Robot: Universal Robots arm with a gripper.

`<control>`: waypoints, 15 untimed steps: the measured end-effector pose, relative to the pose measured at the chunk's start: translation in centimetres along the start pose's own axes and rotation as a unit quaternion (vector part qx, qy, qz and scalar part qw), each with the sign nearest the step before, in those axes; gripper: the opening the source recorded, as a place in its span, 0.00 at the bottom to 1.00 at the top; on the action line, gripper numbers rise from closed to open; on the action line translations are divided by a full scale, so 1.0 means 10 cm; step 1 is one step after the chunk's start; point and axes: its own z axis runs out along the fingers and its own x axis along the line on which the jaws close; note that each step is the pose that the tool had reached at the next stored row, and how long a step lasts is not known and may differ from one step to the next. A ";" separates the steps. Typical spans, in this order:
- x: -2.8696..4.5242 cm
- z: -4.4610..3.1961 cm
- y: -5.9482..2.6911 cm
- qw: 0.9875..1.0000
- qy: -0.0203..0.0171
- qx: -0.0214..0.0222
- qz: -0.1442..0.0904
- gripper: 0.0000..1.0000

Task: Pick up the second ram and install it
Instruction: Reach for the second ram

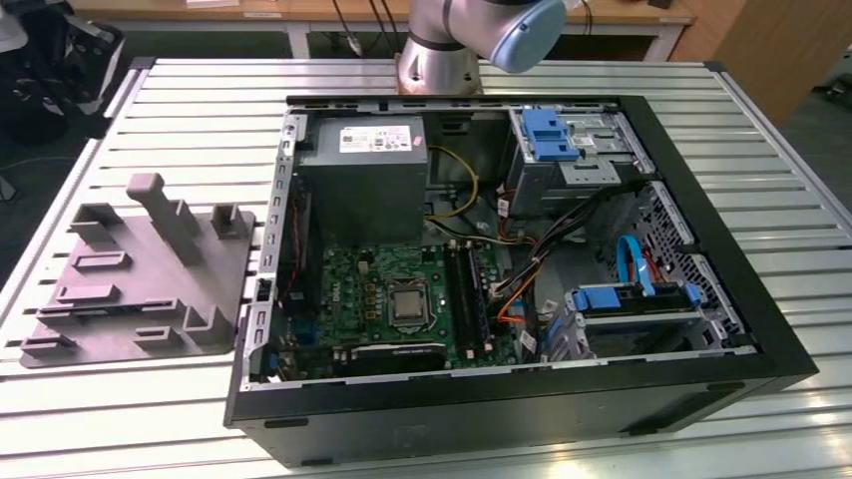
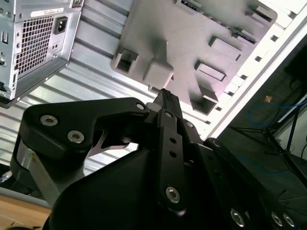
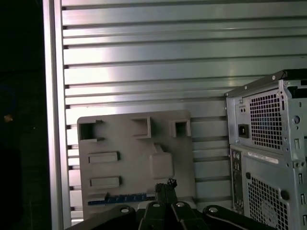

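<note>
A slatted metal worktop (image 1: 120,419) carries an open black computer case (image 1: 533,399) and, on the exterior view's left of it, a grey plastic tray (image 1: 134,299) with upright pegs. In the first wrist view the second ram (image 3: 120,198), a thin blue-green stick, sits along one edge of the tray. The claw (image 3: 165,184) hangs above the tray near that stick, its fingers pressed together and holding nothing.

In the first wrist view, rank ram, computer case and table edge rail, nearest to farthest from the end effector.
1. Second ram, on the grey tray ahead of the end effector.
2. Computer case, beside the tray.
3. Table edge rail, beyond the tray's opposite side.
</note>
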 end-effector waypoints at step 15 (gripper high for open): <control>0.183 0.107 -0.272 1.000 0.000 0.000 0.000 0.10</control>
